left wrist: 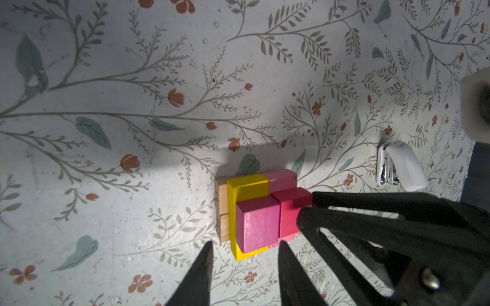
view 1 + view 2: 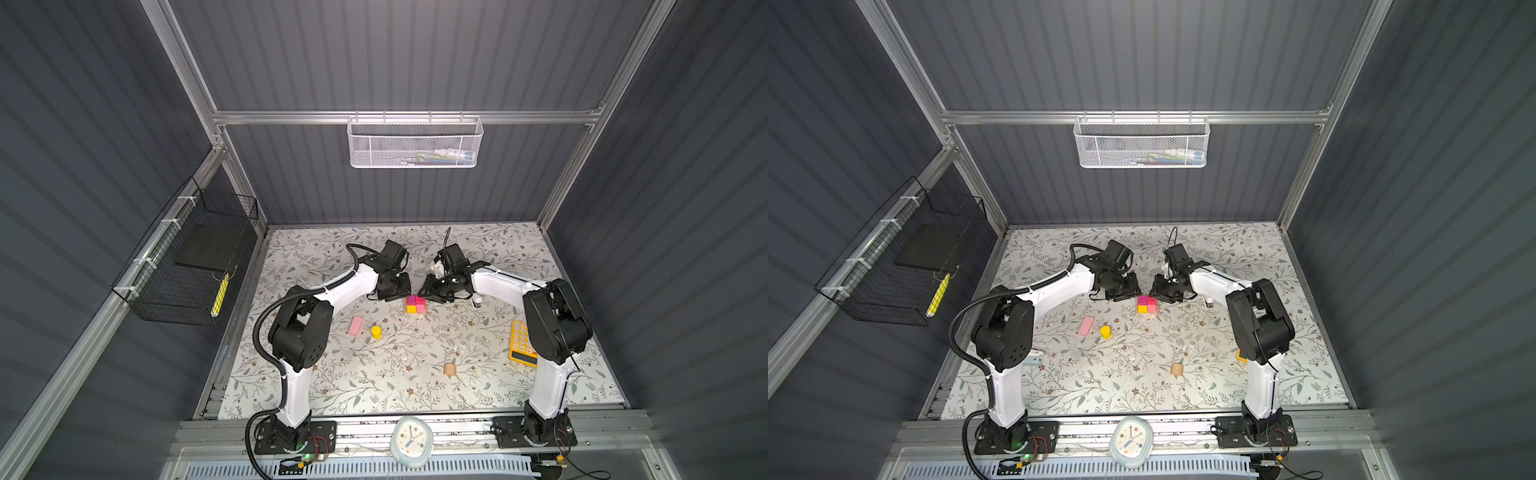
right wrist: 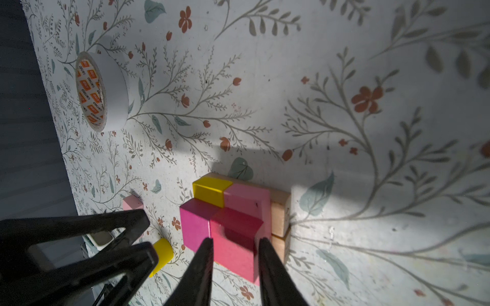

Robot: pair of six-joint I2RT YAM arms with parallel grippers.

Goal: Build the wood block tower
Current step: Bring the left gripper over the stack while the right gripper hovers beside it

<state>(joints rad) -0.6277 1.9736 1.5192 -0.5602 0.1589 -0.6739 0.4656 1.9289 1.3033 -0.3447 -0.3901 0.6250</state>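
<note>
Centrally on the grey-walled floral table [image 2: 374, 386], left end effector [image 1: 245, 242] gapes while right end effector [image 3: 236, 239] pinches a red cube [image 3: 233, 261].

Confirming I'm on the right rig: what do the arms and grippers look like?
The left arm and right arm have white links and bulky black joints. A ribbed black conduit runs along the left; a thin black cable on the right. The left gripper and right gripper are black, with tapered, pointed fingers.

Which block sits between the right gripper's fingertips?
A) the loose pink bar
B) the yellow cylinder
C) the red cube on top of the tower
C: in the right wrist view, the right gripper straddles the red cube on the tower.
</note>
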